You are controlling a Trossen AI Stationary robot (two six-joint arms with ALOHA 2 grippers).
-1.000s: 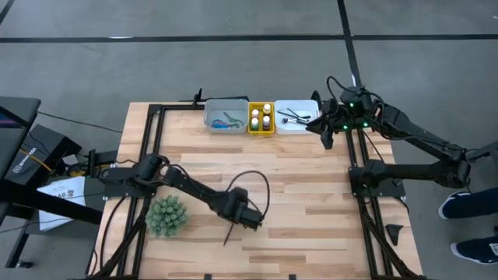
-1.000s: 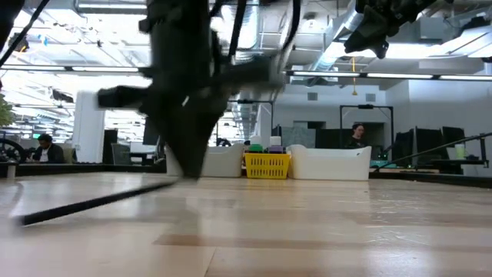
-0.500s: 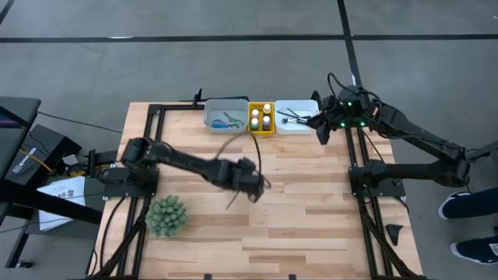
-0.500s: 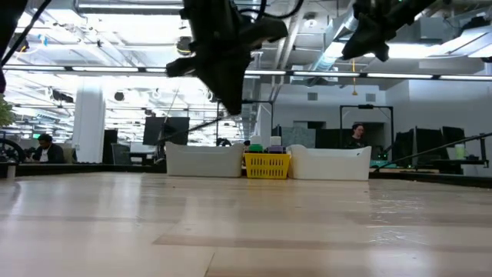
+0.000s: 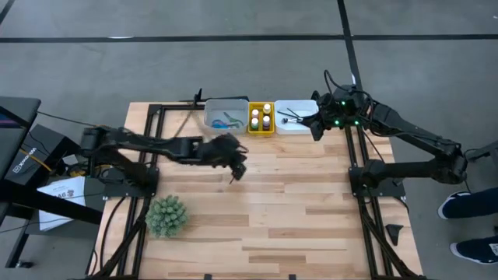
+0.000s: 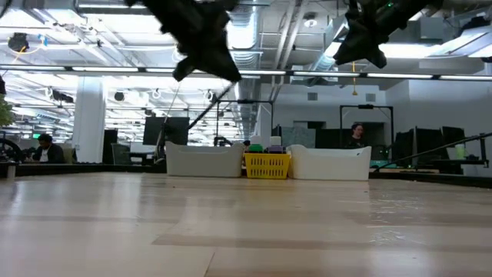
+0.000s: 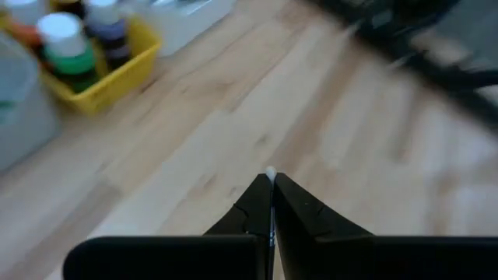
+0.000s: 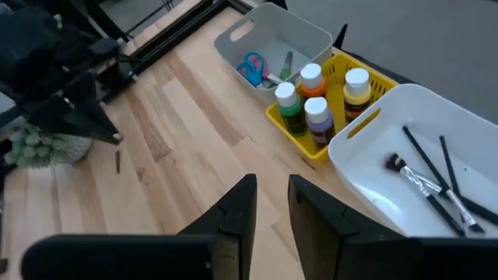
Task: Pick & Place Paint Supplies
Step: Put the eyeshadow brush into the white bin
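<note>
Open-plan office lab: desks (image 6: 430, 158), ceiling ducts (image 6: 269, 31).

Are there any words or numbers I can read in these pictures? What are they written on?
None can be read.
Black box left of the table: white lettering, too small to read.
White paper below it: dark marks, too small to read.
Paint bottles in the yellow tray: no label readable.

From my station I see the pale wood desk (image 5: 296, 202) standing on a grey concrete floor (image 5: 233, 62) crossed by dark lines. Beyond it lies an open office with bright ceiling strip lights (image 6: 92, 71), exposed ducts, a white column (image 6: 88, 127) and people seated at monitors.
</note>
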